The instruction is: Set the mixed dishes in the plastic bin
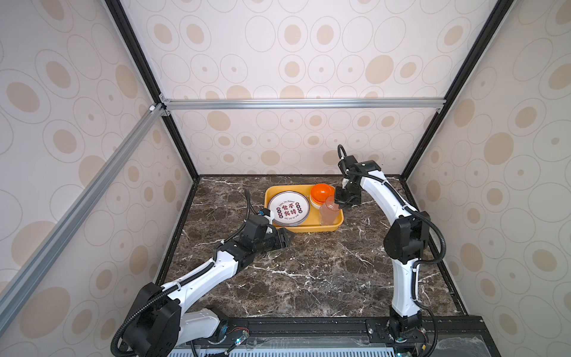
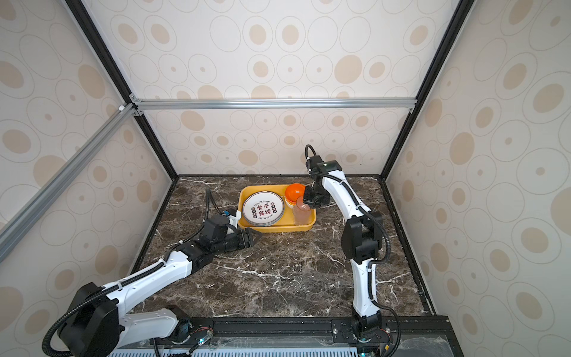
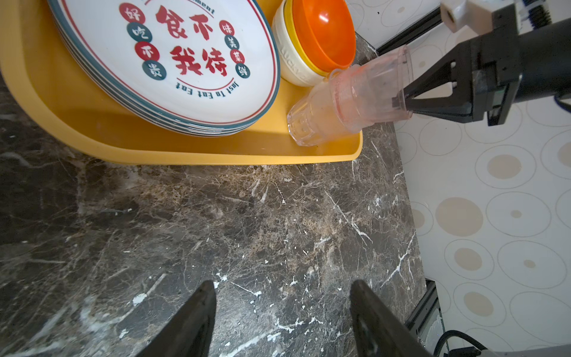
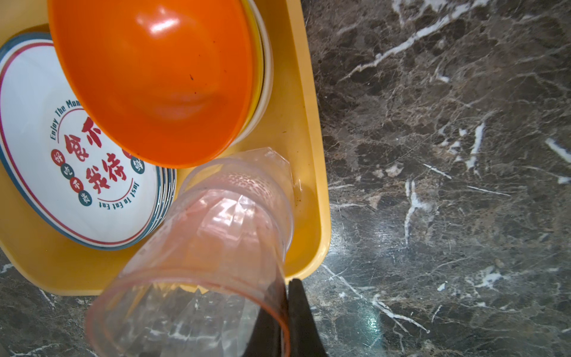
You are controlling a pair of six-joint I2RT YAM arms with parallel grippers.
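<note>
Mixed dishes are all sitting inside the shallow rectangular yellow-orange plastic bin [image 1: 309, 230], none showing out on the dark marble tabletop [image 1: 309, 278].

Just off the bin's front-left corner the left gripper [image 3: 281, 284] is hovering over bare marble. Its fingers are spread apart, holding nothing and pointing along the bin's front wall.

In the bin's left half the stack of round white plates with red Chinese characters and blue bands [image 1: 289, 208] is lying flat.

In the bin's back-right corner the nested bowls [image 1: 321, 191] are sitting mouth up, an orange one on top of yellow and cream ones.

In the bin's front-right corner the stack of small translucent pink and clear plastic cups [image 1: 329, 211] is standing. Its long axis is roughly upright, mouth up, just beside the plates and the bowls.

Over the bin's right wall the right gripper [image 3: 398, 103] is reaching in and pinching the top cup's rim. One finger is inside and one outside, clamped on the rim's side facing away from the plates.

Judgement: the top cup is looking seated and the task nearly done.

The coming move is turning on the fingers sitting at the rim's right side, atop a tall stack. Letting go, then rising along the stack's axis and out over the bin's right wall, is looking safest. Dragging sideways with the pinch on is risking tipping the cups. The right arm is the nearer one; the left gripper is sitting well apart from the cups.
</note>
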